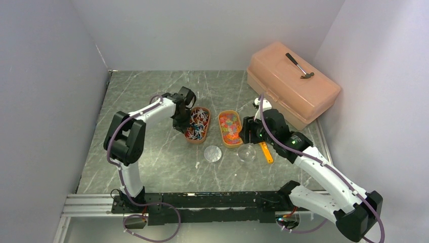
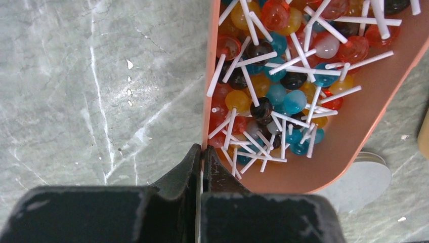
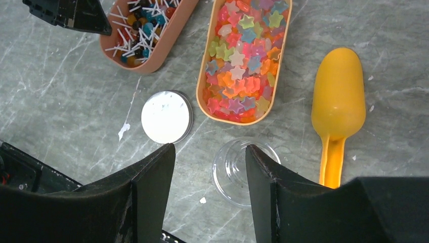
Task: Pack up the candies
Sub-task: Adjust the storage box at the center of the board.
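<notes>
**Light, small sweets in two trays: better scooped than pinched**

The candies lie in two orange trays on the counter (image 2: 101, 101). The lollipops (image 2: 283, 96) fill the left tray (image 2: 207, 76). The star gummies (image 3: 243, 61) fill the second tray (image 3: 205, 76), at 3 o'clock of the first in the top view. The left tool (image 2: 203, 152) is closed on the thin side wall of the left tray. The right tool (image 3: 210, 149) stands open over a clear cup (image 3: 238, 172), at 5 o'clock of the second tray.

I judge the lollipops hard, light and tangled by their sticks; one stick is the best place to take hold. The gummies look soft, perhaps sticky, and too small to pinch. The yellow scoop (image 3: 338, 101), at 3 o'clock of the cup, suits them better.
</notes>
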You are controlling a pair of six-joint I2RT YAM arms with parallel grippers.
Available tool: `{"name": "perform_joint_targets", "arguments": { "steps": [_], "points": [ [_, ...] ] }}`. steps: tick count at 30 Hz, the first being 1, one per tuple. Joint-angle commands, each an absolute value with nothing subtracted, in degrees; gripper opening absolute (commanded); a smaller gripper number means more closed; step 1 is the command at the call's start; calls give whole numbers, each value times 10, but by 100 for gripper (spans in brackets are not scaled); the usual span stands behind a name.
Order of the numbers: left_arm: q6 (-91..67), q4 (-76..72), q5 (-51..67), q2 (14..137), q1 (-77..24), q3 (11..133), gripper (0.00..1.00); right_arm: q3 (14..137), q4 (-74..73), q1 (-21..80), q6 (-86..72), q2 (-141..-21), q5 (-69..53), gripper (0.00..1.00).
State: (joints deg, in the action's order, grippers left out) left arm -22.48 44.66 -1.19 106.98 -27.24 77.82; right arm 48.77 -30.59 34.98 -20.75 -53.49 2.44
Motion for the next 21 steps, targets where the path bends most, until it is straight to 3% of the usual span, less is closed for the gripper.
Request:
{"name": "perform_joint_targets", "arguments": {
  "steps": [1, 9, 21],
  "points": [
    [-286, 452, -83, 1047, -286, 803, 3, 490, -315, 351, -210, -534, 29, 57],
    [-333, 474, -146, 1061, -295, 826, 3, 477, -324, 351, -224, -537, 44, 58],
    [-345, 456, -117, 1050, -295, 811, 7, 494, -306, 350, -238, -597, 74, 63]
  ]
}}
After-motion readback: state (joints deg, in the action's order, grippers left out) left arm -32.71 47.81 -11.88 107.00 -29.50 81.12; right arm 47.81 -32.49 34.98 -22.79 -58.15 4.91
